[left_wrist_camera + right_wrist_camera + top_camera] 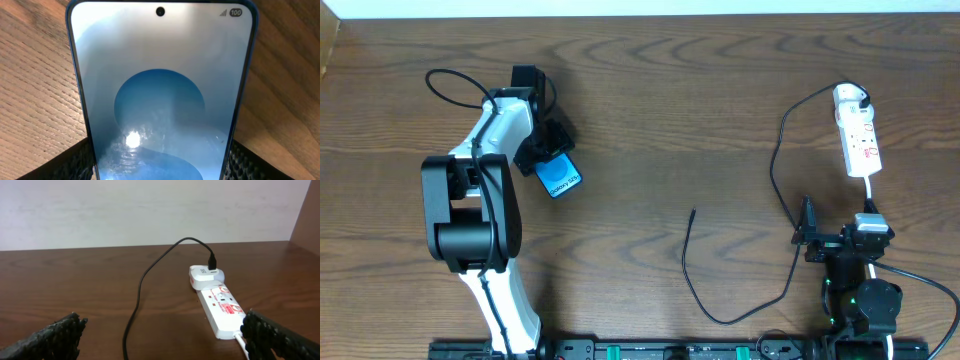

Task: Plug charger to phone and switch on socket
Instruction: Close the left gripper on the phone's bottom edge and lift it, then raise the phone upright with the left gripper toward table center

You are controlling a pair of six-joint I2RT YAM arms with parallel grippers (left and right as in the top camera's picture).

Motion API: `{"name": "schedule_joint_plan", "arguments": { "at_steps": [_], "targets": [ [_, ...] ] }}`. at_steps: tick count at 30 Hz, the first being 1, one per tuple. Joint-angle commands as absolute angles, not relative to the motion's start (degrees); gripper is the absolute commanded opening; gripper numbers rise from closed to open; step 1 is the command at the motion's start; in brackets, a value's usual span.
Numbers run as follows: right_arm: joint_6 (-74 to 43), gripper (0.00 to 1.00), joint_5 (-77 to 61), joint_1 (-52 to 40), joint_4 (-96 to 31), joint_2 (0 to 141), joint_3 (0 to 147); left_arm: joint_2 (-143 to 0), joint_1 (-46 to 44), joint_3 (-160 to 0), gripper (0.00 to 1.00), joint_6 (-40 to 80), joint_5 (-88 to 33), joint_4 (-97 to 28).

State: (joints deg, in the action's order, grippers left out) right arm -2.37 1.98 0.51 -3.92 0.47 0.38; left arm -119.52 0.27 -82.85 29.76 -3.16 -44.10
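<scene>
The phone (560, 180), with a bright blue screen, is at the left of the table and fills the left wrist view (160, 75). My left gripper (553, 168) is shut on the phone, with a finger on each long edge (160, 167). The black charger cable (782, 160) runs from a white plug (850, 98) in the socket strip (860, 145). From there it loops down to its free tip (693, 211) on the table. My right gripper (838, 234) is wide open and empty (160, 340), just in front of the socket (222, 312) and the cable (142, 282).
The strip's white cord (872, 195) runs down towards my right arm. A thin black wire loop (445, 85) lies behind my left arm. The table's far edge meets a white wall (150, 210).
</scene>
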Motion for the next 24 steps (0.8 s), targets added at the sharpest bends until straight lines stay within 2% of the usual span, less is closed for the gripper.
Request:
{"name": "schedule_joint_plan", "arguments": {
  "at_steps": [1, 11, 17, 24],
  "targets": [
    [-2.7, 0.99, 2.4, 0.7, -4.1, 0.3, 0.3, -115.5, 0.2, -82.2, 0.11, 29.0, -4.5, -44.8],
    [-2.7, 0.99, 2.4, 0.7, -4.1, 0.3, 0.3, -109.3, 0.2, -82.2, 0.11, 29.0, -5.1, -45.3],
    [-2.7, 0.99, 2.4, 0.7, -4.1, 0.3, 0.3, -108.9, 0.2, -82.2, 0.11, 33.4, -19.0, -45.3],
    [-2.7, 0.99, 2.4, 0.7, -4.1, 0.3, 0.3, -108.9, 0.2, -82.2, 0.11, 45.7, -37.3, -45.3]
  ]
}}
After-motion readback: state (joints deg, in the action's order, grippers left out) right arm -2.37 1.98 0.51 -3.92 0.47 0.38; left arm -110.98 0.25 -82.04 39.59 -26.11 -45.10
